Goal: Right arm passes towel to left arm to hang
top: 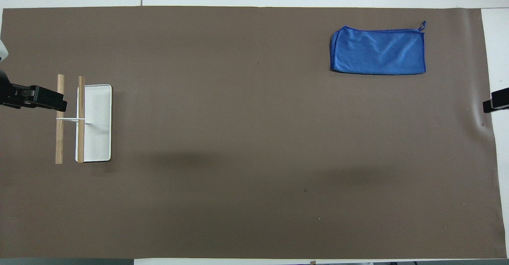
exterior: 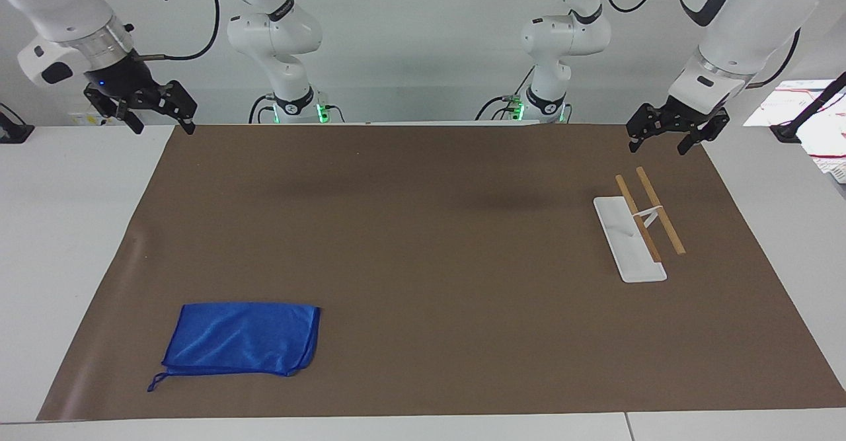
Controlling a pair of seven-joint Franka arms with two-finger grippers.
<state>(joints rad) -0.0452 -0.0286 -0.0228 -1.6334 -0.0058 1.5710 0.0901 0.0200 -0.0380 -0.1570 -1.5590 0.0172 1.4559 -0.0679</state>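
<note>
The blue towel (exterior: 244,338) (top: 379,50) lies folded flat on the brown mat, toward the right arm's end and at the edge farthest from the robots. Its loop string (exterior: 155,383) trails off one corner. My right gripper (exterior: 163,123), with a small green light on its arm's base, hangs open and empty over the mat's corner at its own end, well apart from the towel. My left gripper (exterior: 659,145) is also open and empty. It hangs over the mat's edge by the rack (exterior: 651,213).
The rack has two wooden bars (top: 80,118) on a thin white stand over a white base (top: 97,138), toward the left arm's end. The brown mat (exterior: 423,242) covers most of the white table. Papers (exterior: 803,107) lie off the mat past the left arm.
</note>
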